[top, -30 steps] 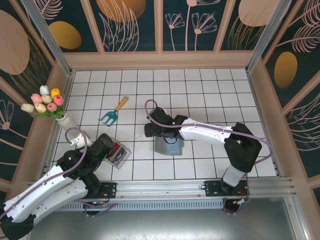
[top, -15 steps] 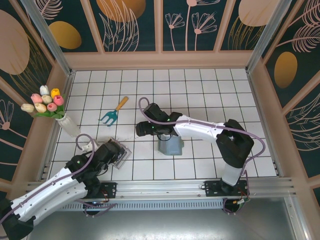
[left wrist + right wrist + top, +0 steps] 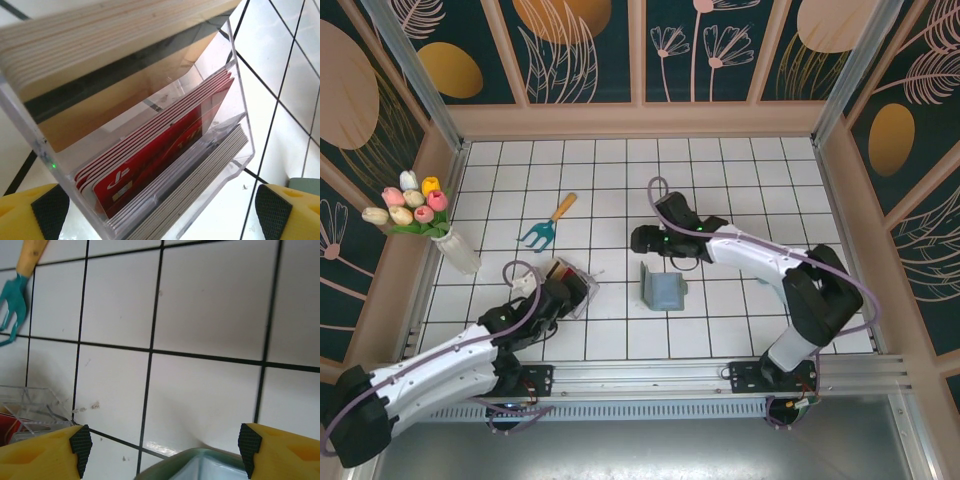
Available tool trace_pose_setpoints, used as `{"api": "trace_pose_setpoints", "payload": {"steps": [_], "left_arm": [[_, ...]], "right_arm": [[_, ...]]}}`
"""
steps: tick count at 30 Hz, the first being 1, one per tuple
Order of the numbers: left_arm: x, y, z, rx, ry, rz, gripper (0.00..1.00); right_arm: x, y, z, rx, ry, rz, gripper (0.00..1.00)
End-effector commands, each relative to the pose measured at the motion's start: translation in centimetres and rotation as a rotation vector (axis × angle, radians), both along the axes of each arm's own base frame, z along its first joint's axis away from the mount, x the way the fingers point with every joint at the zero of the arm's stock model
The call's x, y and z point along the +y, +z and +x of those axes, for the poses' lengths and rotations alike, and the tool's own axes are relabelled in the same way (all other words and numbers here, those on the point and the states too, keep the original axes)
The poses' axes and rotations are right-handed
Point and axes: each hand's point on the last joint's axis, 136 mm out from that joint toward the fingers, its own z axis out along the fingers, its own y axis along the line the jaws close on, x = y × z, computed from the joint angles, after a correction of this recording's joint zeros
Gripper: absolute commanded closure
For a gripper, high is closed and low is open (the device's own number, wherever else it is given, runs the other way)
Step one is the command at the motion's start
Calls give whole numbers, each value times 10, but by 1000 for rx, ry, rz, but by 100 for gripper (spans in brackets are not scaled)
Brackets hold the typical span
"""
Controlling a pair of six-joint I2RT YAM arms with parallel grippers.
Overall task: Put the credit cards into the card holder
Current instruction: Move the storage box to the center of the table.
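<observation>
The clear tray holds the credit cards in three rows: tan cards at the back, red cards in the middle, and a grey-edged stack in front. My left gripper is open, one finger on either side of the tray's near end; from above it sits at the tray. The sage-green card holder stands half folded on the tiles. My right gripper hovers open just beyond it, nothing between its fingers, with the holder's edge below.
A teal hand rake with a wooden handle lies behind the tray, also in the right wrist view as the hand rake. A vase of tulips stands at the left wall. Wooden walls ring the white tiled floor.
My left gripper has pushed forward and right onto the tray, which shifted right. My right gripper has left the card holder and drawn back to its far side.
</observation>
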Motion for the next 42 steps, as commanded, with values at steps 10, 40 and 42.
{"api": "trace_pose_setpoints", "payload": {"steps": [10, 40, 42], "left_arm": [[-27, 18, 54, -80, -112, 51, 2], [-165, 51, 193, -171, -457, 34, 2], [-156, 55, 196, -184, -411, -7, 2]], "right_arm": [[-21, 8, 6, 3, -13, 101, 19], [-75, -16, 75, 42, -84, 300, 38], [-69, -14, 90, 47, -71, 316, 40]]}}
